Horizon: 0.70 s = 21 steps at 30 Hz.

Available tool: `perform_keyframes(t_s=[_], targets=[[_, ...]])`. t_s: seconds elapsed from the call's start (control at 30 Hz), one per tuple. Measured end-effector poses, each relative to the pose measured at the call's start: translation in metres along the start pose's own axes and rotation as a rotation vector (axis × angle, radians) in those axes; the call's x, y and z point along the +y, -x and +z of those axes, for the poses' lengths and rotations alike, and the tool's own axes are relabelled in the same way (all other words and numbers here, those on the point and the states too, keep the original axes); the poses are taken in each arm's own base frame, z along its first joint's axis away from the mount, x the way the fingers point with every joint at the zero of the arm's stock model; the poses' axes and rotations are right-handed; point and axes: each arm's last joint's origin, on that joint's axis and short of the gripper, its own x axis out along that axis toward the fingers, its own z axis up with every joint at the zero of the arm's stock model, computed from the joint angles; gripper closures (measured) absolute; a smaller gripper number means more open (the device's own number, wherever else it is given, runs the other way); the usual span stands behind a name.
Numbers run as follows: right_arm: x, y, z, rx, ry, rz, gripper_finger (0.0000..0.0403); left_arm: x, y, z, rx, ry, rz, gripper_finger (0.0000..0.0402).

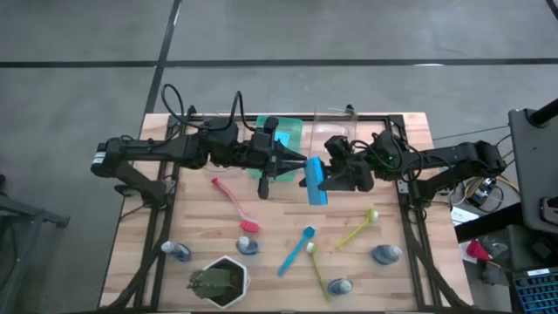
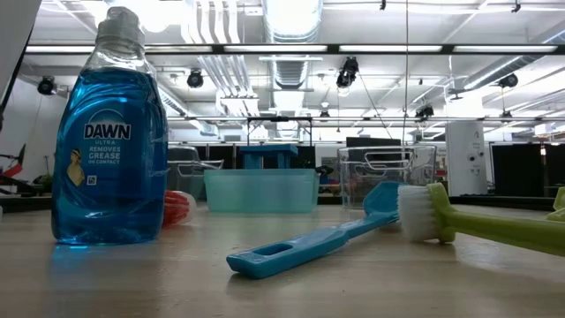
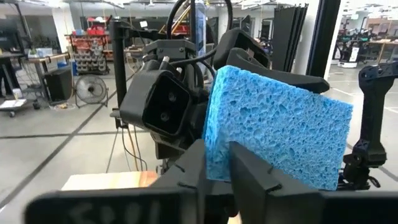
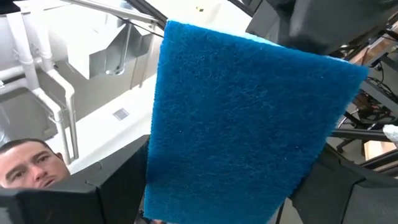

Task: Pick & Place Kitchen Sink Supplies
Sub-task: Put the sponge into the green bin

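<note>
Room: big workshop w/ ceiling ducts showing behind; wooden desk [image 1: 209,218] carrying brushes, bottles, a potted plant [image 1: 218,279].
Sponge: blue sponge [image 1: 315,180] hanging on edge above desk centre, between both arms, mid hand-off, just beside the bins.
Risk: sponge could be dropping onto desk if left lets go before right is clamping; soft foam may be flexing or slipping out at an angle.
Left hand [image 1: 295,163]: fingers looking narrow, pressing sponge's edge; can't tell if it's gripping or loosening.
Right hand [image 1: 336,177]: fingers standing wide either side of sponge; can't tell if they're touching it.
</note>
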Motion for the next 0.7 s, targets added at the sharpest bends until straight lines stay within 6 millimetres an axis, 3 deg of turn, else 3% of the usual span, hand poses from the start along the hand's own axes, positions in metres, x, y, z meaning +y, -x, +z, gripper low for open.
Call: perform_keyframes(t_s=[0.3,0.47,0.7], targets=[[0.001,0.0,0.0,0.02,-0.004,0.007,0.0079,-0.001,0.018,0.016,-0.047,0.082,-0.002,0.0249],[0.001,0.004,0.004,0.039,-0.012,0.005,0.0079,-0.002,0.041,0.03,-0.066,0.114,0.004,0.0239],[-0.012,0.01,0.013,0.081,-0.009,-0.104,0.0079,-0.001,0.067,0.035,0.003,0.171,0.104,0.0241]])
